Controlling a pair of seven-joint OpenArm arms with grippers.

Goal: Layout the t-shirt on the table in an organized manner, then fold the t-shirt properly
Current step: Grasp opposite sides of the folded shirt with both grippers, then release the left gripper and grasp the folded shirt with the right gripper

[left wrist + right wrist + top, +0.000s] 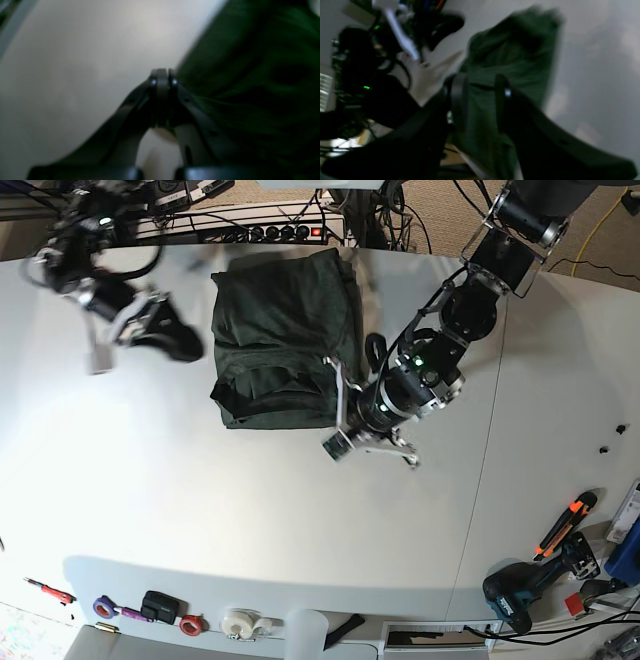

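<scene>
The t-shirt [285, 345] is seen lying on the table [200, 510] as a folded, roughly rectangular bundle near the far edge, slightly left of the middle in the base view, with creases and a thicker roll along its near edge. It appears that most of the folding has been done and that the remaining work is tidying and squaring the bundle; this is a judgement only.

The left gripper [162, 75] is shown with its jaws pressed together on nothing, poised just beside the near right corner of the bundle, well above the tabletop. The right gripper [480, 100] is held up above the table off the far left corner of the bundle. Its jaws stand parted in the right wrist view, with green cloth seen between them, but the picture is blurred and whether cloth is pinched or merely behind them cannot be told.

For the step to be done well, the near right corner should be approached low and flat, so that only the top layer or the whole stack is moved, as intended, and the layers are not dragged apart. The bundle should be kept from sliding toward the far edge, where cables [270, 220] lie. Any release by the right gripper should be completed clear of the cloth before that arm is withdrawn, lest a fold be pulled open.
</scene>
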